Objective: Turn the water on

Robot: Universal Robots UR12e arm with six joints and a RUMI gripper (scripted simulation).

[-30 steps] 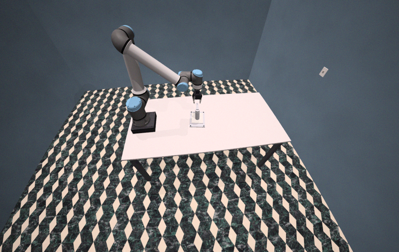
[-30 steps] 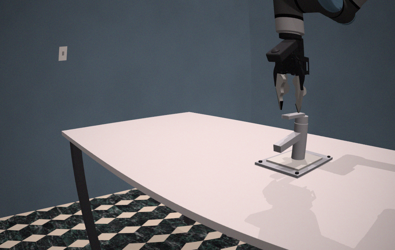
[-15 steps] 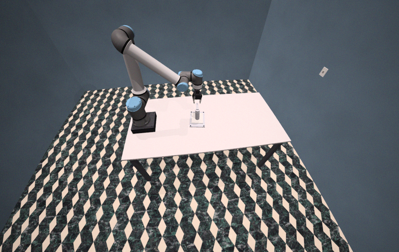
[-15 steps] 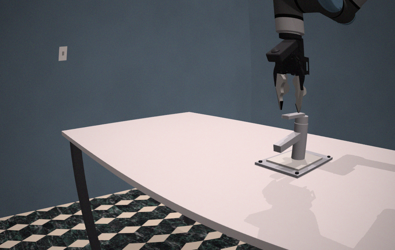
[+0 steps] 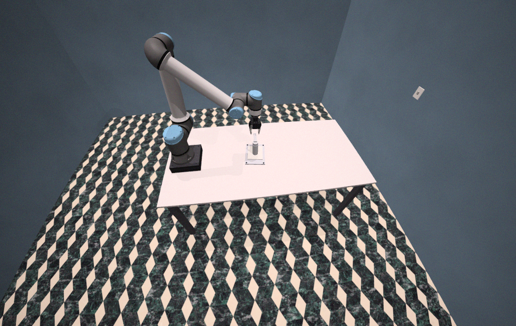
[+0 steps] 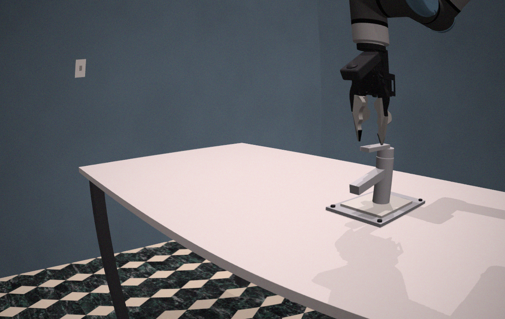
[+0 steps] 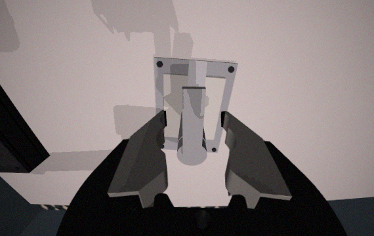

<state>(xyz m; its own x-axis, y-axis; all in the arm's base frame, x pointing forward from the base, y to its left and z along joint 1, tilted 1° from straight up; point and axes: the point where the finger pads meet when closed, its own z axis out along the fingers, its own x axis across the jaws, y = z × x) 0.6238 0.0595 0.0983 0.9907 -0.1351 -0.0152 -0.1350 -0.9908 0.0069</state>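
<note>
- Top view: my black two-jaw gripper [image 5: 254,130] hangs from the grey-and-blue arm [image 5: 195,81], pointing straight down over the small grey metal tap [image 5: 254,148]. The tap stands on its square grey base plate [image 5: 260,162] near the middle of the pale pink rectangular surface [image 5: 312,162]. My arm's black base block [image 5: 195,162] sits at that surface's edge, well apart from the tap.
- Exterior view: my gripper [image 6: 369,138] hovers just above the flat grey lever [image 6: 373,148], which lies roughly level on top of the tap's upright cylinder [image 6: 383,178]. One fingertip [image 6: 381,139] reaches almost down to the lever near the cylinder's top; whether it touches, I cannot tell. The spout [image 6: 365,183] juts out lower down, on the same side as the lever.
- Wrist view: my jaws stand partly apart with nothing clamped between them. The lever [image 7: 193,111] runs away from me along the gap, midway between my two grey fingers, clear of both.
</note>
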